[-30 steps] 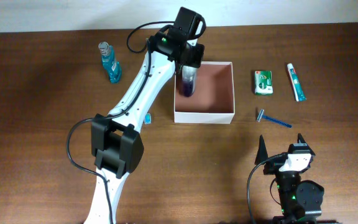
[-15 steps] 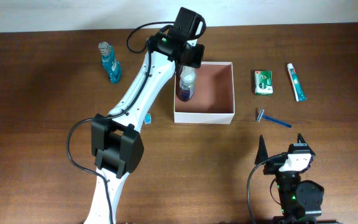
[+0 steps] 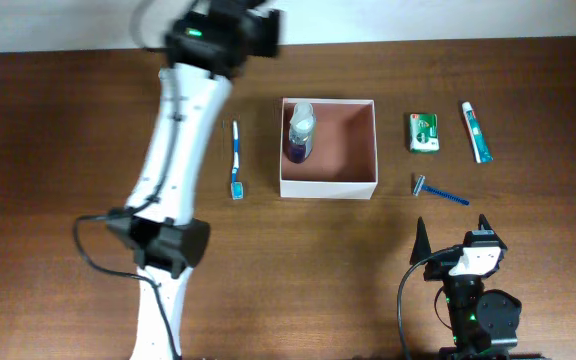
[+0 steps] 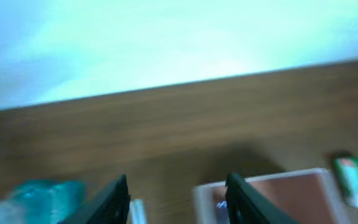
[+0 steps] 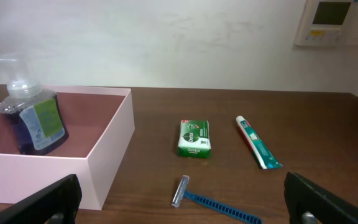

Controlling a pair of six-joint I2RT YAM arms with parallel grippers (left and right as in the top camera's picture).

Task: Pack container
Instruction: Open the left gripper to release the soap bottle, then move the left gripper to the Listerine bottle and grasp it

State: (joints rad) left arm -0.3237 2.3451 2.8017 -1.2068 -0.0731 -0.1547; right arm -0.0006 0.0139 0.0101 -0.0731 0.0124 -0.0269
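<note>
The left claw (image 4: 176,183) was held up near the far edge of the table (image 3: 58,200). Its picture was blurred, but its two fingers (image 4: 118,198) were seen partly spread, and nothing was gripped between them. The container (image 3: 328,187) was seen low and to the right of that claw, behind its right finger. A blurred blue-green thing (image 4: 36,196) was seen to the left of its left finger.

The right claw (image 3: 453,230) was kept low at the near edge of the table. Its jaws were spread as wide as could be, and nothing was held in them. The container was placed ahead of this claw and off to its left. A soap bottle (image 3: 300,133) with purple liquid was stood inside the container, against its far left wall.

A razor (image 3: 438,190) was laid straight ahead of the right claw, quite near it. A green soap pack (image 3: 424,132) was laid farther ahead, past the razor. A toothpaste tube (image 3: 476,131) was laid ahead and a little to the right. A toothbrush (image 3: 236,160) was laid just beside the container's left wall, on the side away from the right claw.
</note>
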